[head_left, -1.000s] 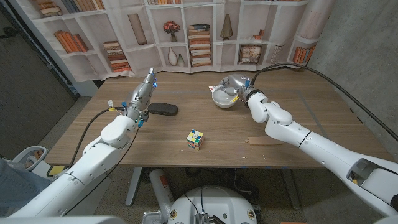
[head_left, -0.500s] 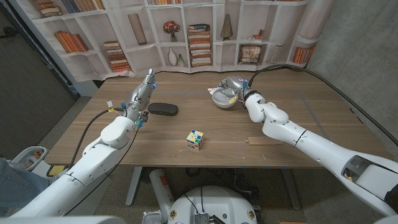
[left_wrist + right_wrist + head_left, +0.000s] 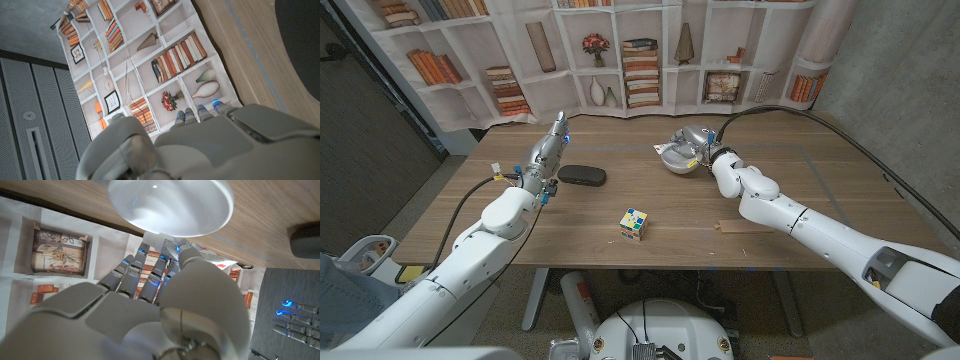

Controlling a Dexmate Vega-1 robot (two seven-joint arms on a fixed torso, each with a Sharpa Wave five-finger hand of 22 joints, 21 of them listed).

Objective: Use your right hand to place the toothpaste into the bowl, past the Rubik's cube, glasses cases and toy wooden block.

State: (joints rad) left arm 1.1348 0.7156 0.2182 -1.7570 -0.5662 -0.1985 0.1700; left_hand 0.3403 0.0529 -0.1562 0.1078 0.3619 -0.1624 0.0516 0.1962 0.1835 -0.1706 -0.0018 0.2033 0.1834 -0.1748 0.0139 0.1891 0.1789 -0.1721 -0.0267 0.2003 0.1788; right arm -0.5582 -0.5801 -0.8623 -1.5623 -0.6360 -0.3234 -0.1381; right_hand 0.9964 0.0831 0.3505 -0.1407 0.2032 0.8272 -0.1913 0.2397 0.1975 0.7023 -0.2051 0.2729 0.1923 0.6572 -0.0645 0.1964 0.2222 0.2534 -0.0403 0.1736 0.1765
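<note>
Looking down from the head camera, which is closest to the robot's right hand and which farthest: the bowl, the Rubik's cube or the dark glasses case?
Measured from the right hand, which holds the toothpaste:
1. Bowl, right beneath the hand at the table's far side.
2. Rubik's cube, toward the near edge, mid-table.
3. Glasses case, farthest, over by the left hand.

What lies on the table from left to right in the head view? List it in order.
Left hand → black glasses case → Rubik's cube → bowl → wooden block.
</note>
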